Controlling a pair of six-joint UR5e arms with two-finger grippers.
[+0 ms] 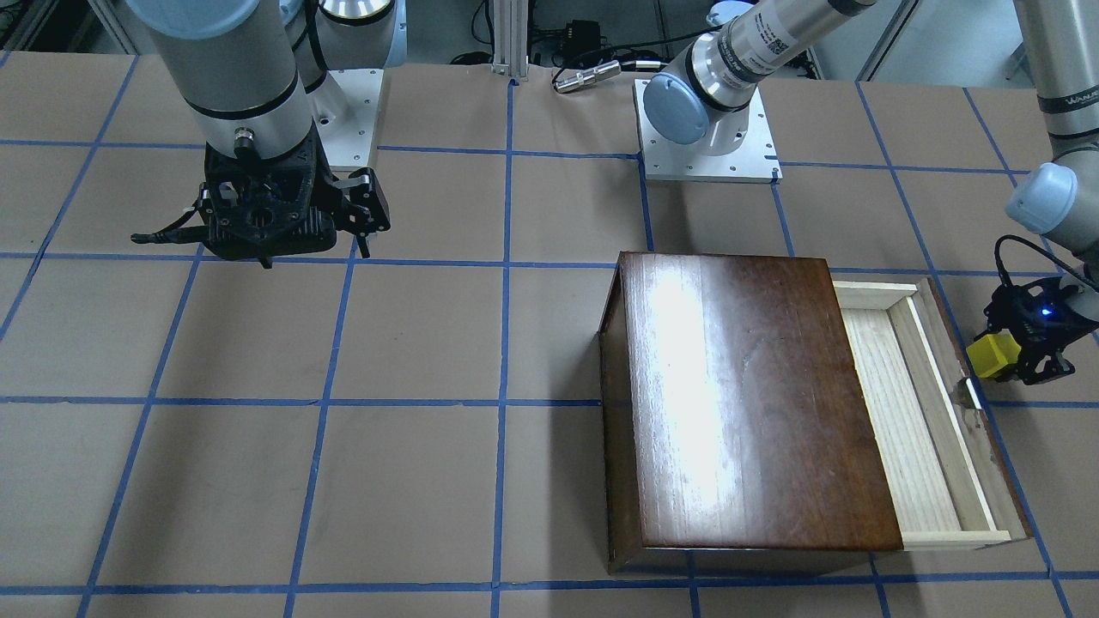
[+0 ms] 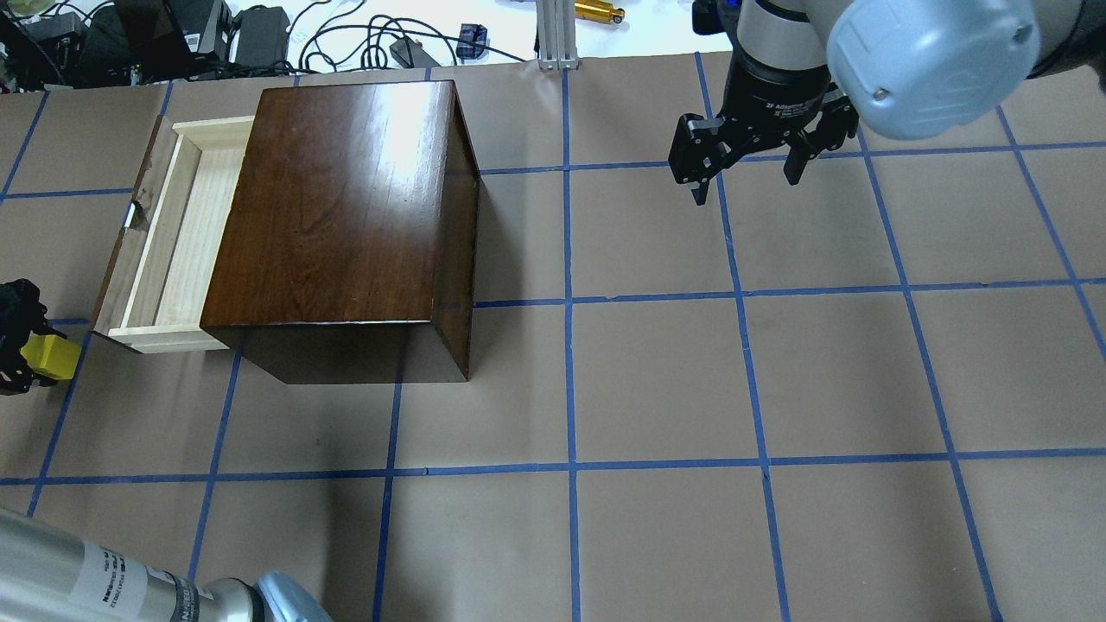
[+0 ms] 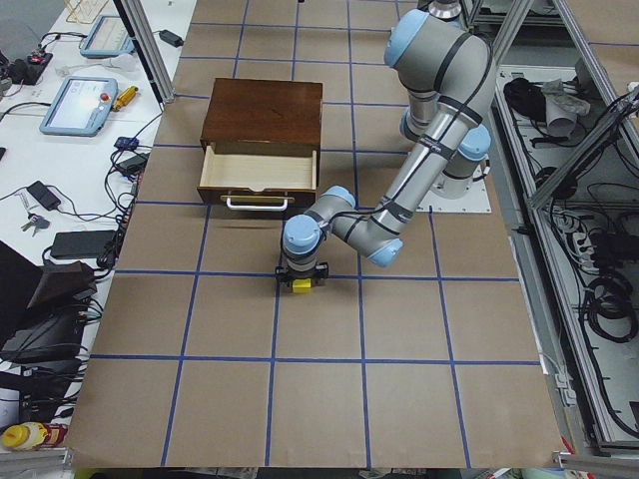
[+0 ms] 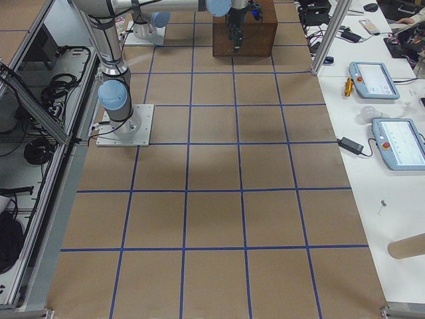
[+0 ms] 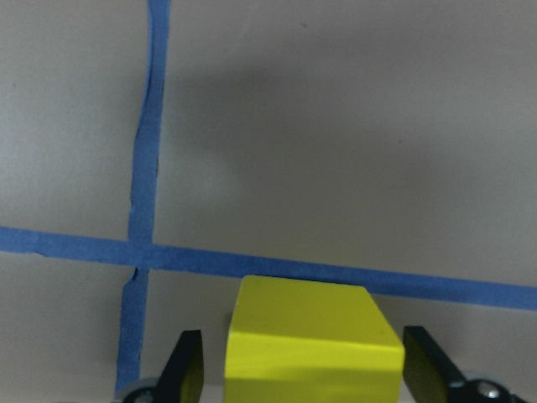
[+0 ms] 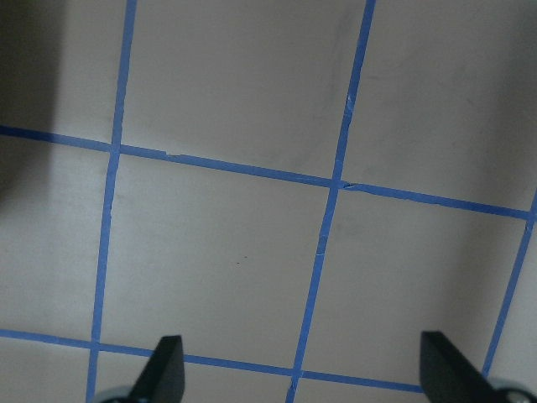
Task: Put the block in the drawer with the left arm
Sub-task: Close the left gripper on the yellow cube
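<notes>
Starting nearest the robot, by the left edge of the table (image 2: pixel 657 380), the left gripper (image 1: pixel 1000 359) points down with its jaws closing toward two opposite sides of the block (image 5: pixel 312 340). The yellow cube fills almost the whole gap between them. The left wrist view shows the block's top face square between the fingertips, just short of a blue tape line, and it rests on the paper. The block sits outside the drawer (image 1: pixel 893 412), just beyond the dark front panel (image 1: pixel 992 446) and toward its nearer end. It looks light and rigid, with plain flat faces that could be a little slick, so a centred pinch on parallel faces seems the sound hold, and a corner grip would likely let it twist. Farther in, the drawer stands pulled out toward the left edge with its pale floor bare, and its walls are low, so the cube will probably need only a modest lift over the panel. Behind the drawer the glossy box (image 2: pixel 337 199) reaches toward the far edge. Farthest off, toward the far right corner, the right gripper (image 2: pixel 745 186) hovers with its jaws spread wide and nothing between them.
</notes>
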